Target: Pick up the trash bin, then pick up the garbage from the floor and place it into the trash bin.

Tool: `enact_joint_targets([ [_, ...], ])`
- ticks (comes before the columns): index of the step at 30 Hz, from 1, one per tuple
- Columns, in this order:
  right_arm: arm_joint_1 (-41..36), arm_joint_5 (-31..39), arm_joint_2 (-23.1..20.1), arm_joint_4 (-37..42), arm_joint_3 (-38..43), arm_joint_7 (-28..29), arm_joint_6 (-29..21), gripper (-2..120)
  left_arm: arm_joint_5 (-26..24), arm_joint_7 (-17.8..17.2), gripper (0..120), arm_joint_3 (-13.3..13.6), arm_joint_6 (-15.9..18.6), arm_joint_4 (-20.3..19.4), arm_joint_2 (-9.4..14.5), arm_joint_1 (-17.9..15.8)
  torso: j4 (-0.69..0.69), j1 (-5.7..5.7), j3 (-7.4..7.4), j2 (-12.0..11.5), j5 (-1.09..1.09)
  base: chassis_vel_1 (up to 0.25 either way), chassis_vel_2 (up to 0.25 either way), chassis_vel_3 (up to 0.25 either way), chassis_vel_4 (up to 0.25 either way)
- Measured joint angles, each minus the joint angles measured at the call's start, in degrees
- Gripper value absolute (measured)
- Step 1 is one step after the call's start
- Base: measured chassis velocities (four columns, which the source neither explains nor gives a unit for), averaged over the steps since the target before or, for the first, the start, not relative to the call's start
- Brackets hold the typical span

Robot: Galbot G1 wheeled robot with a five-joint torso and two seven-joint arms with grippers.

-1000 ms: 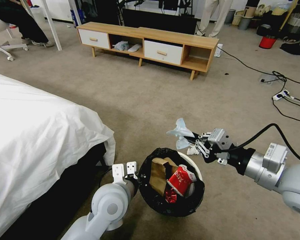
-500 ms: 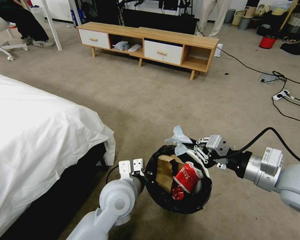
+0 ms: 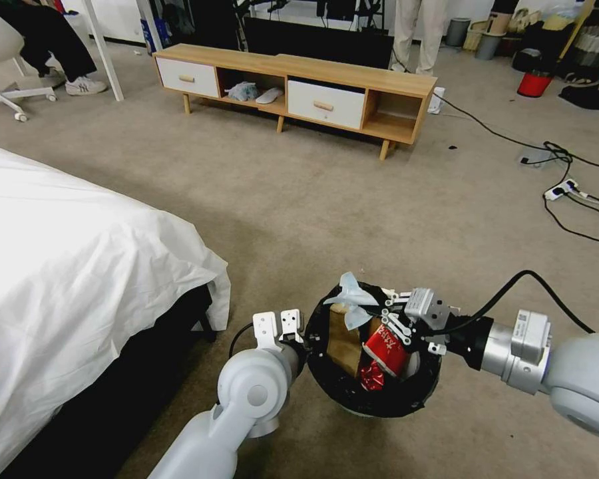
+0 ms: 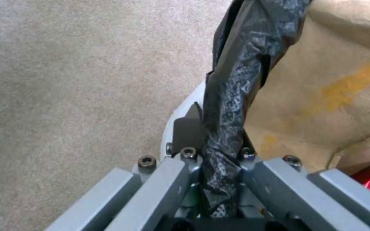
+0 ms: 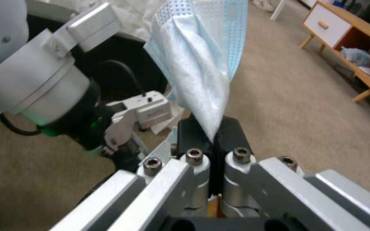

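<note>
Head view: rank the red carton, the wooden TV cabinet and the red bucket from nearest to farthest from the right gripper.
1. Red carton, in the trash bin just under the right gripper.
2. Wooden TV cabinet, across the carpet ahead.
3. Red bucket, far right corner.

The trash bin's [image 3: 406, 372] white wall was mostly hidden by its black liner [image 3: 326, 382]. The brown paper bag [image 4: 335, 83] ran off the left wrist view's edge. The right gripper [image 5: 213, 134] covered the face mask's [image 5: 202, 64] lower end; its top was cut off.
</note>
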Motion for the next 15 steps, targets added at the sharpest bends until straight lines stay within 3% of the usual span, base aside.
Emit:
enact_joint_targets([
  [15, 0.06, -4.51, 1.77, -3.25, -3.31, -0.86, 1.07, 0, 0.21, -0.05, 1, -0.53, 0.01, -0.73, -0.66, 0.62, 0.00, 0.00, 0.00, 0.00, 0.00, 0.000, 0.000, 0.000, 0.000],
])
